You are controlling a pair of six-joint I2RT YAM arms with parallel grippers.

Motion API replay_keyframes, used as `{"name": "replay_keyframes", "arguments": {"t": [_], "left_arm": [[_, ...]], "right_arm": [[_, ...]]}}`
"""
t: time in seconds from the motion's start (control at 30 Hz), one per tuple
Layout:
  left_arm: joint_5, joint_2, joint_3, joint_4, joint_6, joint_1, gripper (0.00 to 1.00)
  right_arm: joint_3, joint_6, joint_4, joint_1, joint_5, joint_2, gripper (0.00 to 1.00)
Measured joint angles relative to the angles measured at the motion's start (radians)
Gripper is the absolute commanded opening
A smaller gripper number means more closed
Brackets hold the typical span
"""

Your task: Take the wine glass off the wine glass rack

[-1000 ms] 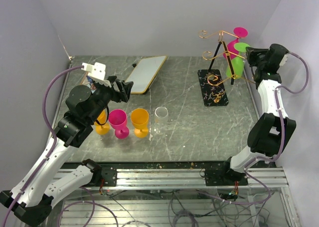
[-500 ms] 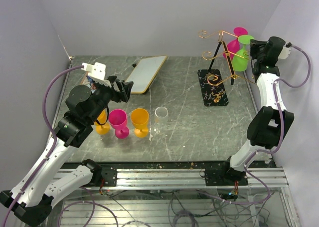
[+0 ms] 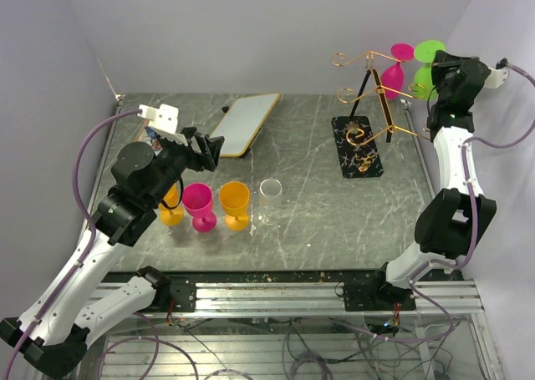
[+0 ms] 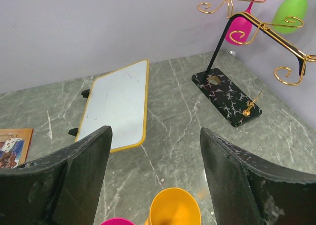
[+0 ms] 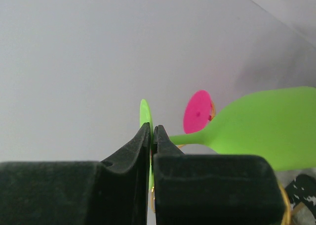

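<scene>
The left arm (image 3: 134, 179) hangs over the left side of the bench (image 3: 318, 213), the left jaws spread wide with nothing between them, above a row of cups (image 3: 235, 201). A white board (image 3: 245, 123) lies behind. Right of centre stands the rack (image 3: 358, 146), with a pink glass (image 3: 393, 75) hanging upside down from its wire. Just beside that, on the right arm (image 3: 456, 142), the right jaws are pinched tight on the foot of the green wine glass (image 3: 424, 74). It is upside down, high by the rack's top arms. Whether it touches the wire I cannot tell.
</scene>
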Motion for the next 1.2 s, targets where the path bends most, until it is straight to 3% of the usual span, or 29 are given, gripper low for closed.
{"name": "replay_keyframes", "arguments": {"t": [0.5,0.9,1.0,1.07,1.2], "left_arm": [[0.001,0.013,0.000,0.002,-0.005,-0.001,0.82],[0.005,0.043,0.000,0.003,-0.009,-0.002,0.82],[0.016,0.064,0.000,0.003,-0.015,0.001,0.82],[0.028,0.081,0.000,0.006,-0.021,0.004,0.92],[0.055,0.117,0.000,0.016,-0.045,0.009,0.95]], "right_arm": [[-0.047,-0.106,0.079,-0.009,-0.045,-0.143,0.00],[-0.159,-0.208,0.294,0.016,-0.457,-0.340,0.00],[-0.204,-0.196,0.342,0.075,-0.537,-0.383,0.00],[-0.238,-0.186,0.363,0.142,-0.586,-0.407,0.00],[-0.295,-0.134,0.401,0.253,-0.667,-0.433,0.00]]}}
